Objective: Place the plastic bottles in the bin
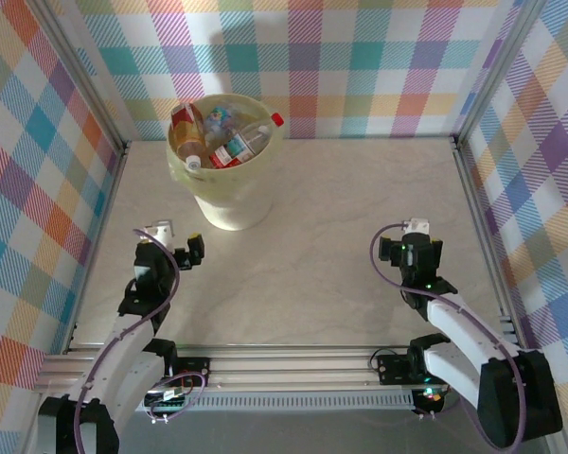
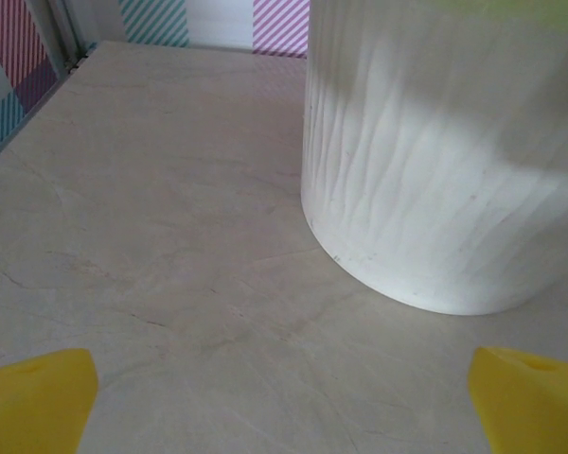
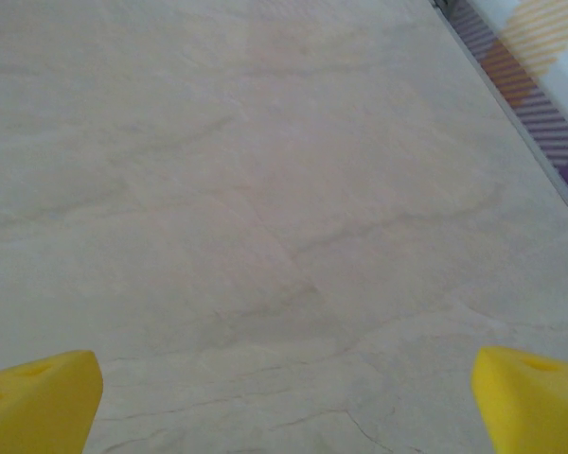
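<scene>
The bin (image 1: 232, 203), a pale-yellow bucket with a liner over its rim, stands at the back left of the table. Several plastic bottles (image 1: 241, 144) lie piled inside it, one with an orange-brown body (image 1: 187, 132) and one whose red cap (image 1: 277, 119) pokes over the rim. My left gripper (image 1: 177, 241) hovers low just in front and left of the bin, open and empty. In the left wrist view the bin wall (image 2: 445, 170) rises close ahead on the right, beyond my left gripper (image 2: 284, 397) and its yellow fingertips (image 2: 38, 397). My right gripper (image 1: 419, 235) (image 3: 286, 397) is open over bare table.
The marble-look table (image 1: 341, 236) is walled by checked panels (image 1: 38, 189) on three sides, with metal rails (image 1: 478, 227) along the edges. In the right wrist view the right rail (image 3: 511, 104) runs along the table's edge.
</scene>
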Available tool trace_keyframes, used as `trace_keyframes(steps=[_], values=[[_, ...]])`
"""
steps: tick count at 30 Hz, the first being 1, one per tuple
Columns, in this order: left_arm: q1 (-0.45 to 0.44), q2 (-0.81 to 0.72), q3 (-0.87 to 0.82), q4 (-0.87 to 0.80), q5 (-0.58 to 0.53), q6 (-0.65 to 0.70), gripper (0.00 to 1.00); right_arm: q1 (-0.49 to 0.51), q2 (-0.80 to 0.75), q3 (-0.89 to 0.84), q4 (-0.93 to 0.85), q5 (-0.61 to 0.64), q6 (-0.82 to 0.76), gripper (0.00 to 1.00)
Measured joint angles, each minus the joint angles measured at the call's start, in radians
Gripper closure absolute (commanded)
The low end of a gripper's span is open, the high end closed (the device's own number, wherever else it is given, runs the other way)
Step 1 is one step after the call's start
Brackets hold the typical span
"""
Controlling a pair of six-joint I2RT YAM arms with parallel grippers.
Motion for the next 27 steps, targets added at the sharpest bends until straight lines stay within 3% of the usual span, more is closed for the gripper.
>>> trace_keyframes(steps=[11,19,27], values=[[0.000,0.262,-0.131,0.383,0.042,0.062,0.00,-0.078,0.220,-0.026,0.334,-0.070,0.004,0.00],[0.000,0.394,-0.124,0.535,0.072,0.079,0.00,-0.191,0.305,-0.025,0.472,-0.076,0.043,0.00],[0.000,0.574,-0.055,0.645,0.090,0.079,0.00,-0.190,0.392,0.000,0.564,-0.193,0.015,0.00]])
